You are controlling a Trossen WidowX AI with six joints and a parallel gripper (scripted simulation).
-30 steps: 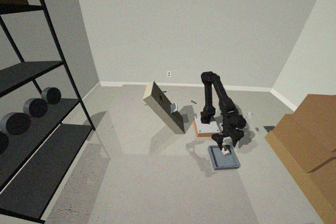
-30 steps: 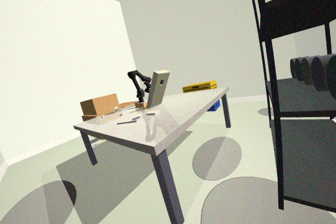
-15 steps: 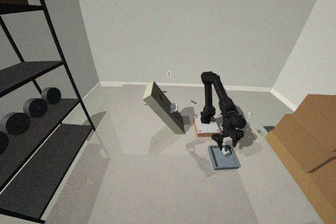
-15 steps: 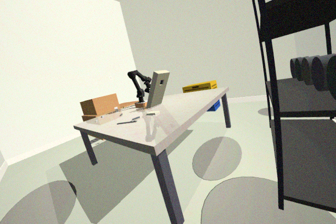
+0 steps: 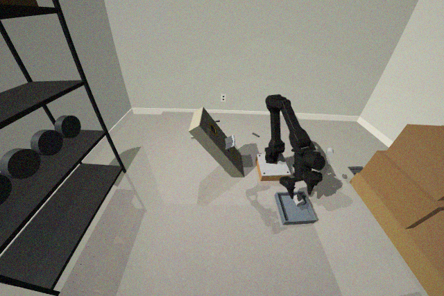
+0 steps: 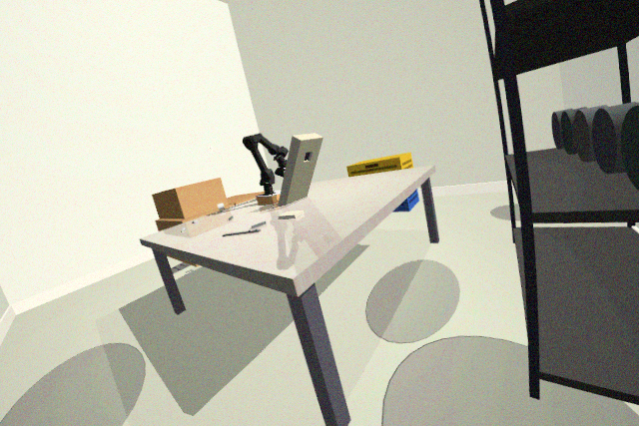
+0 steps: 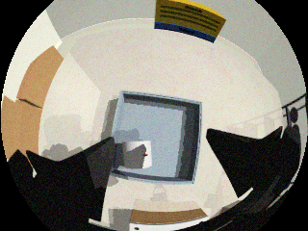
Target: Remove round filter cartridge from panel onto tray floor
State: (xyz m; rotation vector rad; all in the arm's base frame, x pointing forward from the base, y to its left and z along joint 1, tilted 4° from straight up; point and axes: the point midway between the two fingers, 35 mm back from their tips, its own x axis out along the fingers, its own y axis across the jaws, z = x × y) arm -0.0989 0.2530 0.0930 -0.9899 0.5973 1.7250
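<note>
The grey-blue tray [image 5: 286,220] [image 7: 161,98] lies on the table in front of the arm's base. The white round filter cartridge [image 5: 298,201] [image 7: 139,154] lies on the tray floor near its left side; in the wrist view the left finger partly covers it. My gripper [image 5: 300,190] [image 7: 164,139] is open wide and hangs a little above the tray, with the fingers on either side of the cartridge and nothing between them. The tan service panel [image 5: 216,142] [image 6: 301,169] stands tilted to the left of the arm, its hole [image 5: 212,128] empty. The exterior view does not show the tray.
The arm's base plate [image 5: 274,171] sits between the panel and the tray. Cardboard boxes [image 5: 405,178] [image 6: 188,200] are on the right. A yellow box [image 7: 189,18] [image 6: 378,165] lies at the table's far end. Small tools [image 6: 242,231] lie on the table. A black shelf rack [image 5: 53,106] stands at the left.
</note>
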